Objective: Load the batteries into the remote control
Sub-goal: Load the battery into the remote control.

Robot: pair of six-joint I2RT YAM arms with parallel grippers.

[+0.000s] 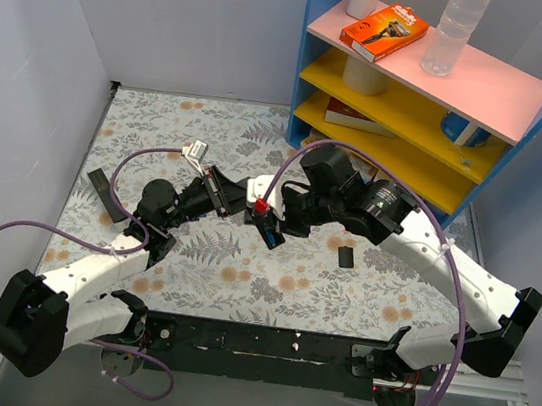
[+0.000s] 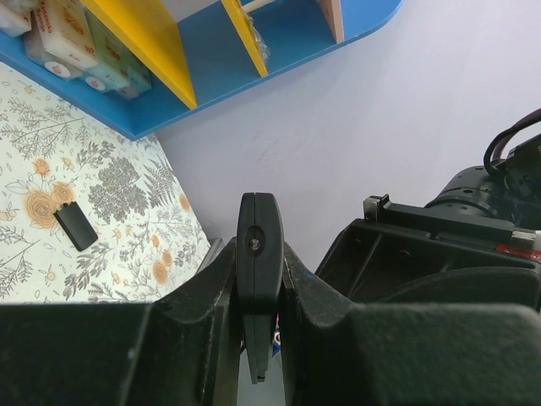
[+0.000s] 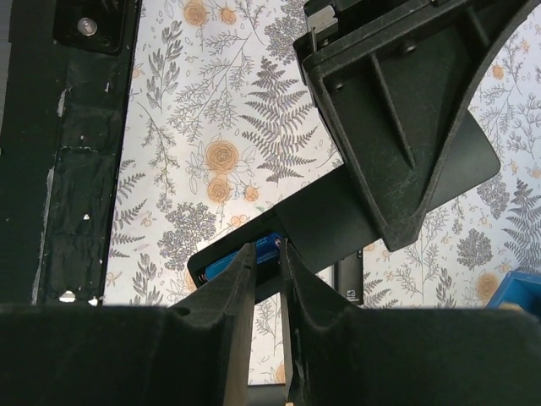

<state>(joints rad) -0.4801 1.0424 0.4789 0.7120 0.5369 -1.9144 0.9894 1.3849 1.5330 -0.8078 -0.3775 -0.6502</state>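
The slim black remote control [image 2: 258,228] is clamped edge-on between my left gripper's [image 2: 259,258] fingers and held above the table. In the top view the left gripper [image 1: 214,193] holds it at table centre, meeting my right gripper [image 1: 267,217]. In the right wrist view the remote [image 3: 338,216] shows its open compartment. One blue battery [image 3: 215,264] lies in it. My right gripper [image 3: 266,251] is narrowly open at this battery [image 3: 272,244] in the compartment. The left gripper's finger [image 3: 397,110] looms above.
A small black rectangular piece [image 1: 345,256] lies on the floral mat to the right of the grippers; it also shows in the left wrist view [image 2: 76,227]. A thin black strip [image 1: 101,192] lies at the left. A blue shelf unit [image 1: 418,92] stands at the back right.
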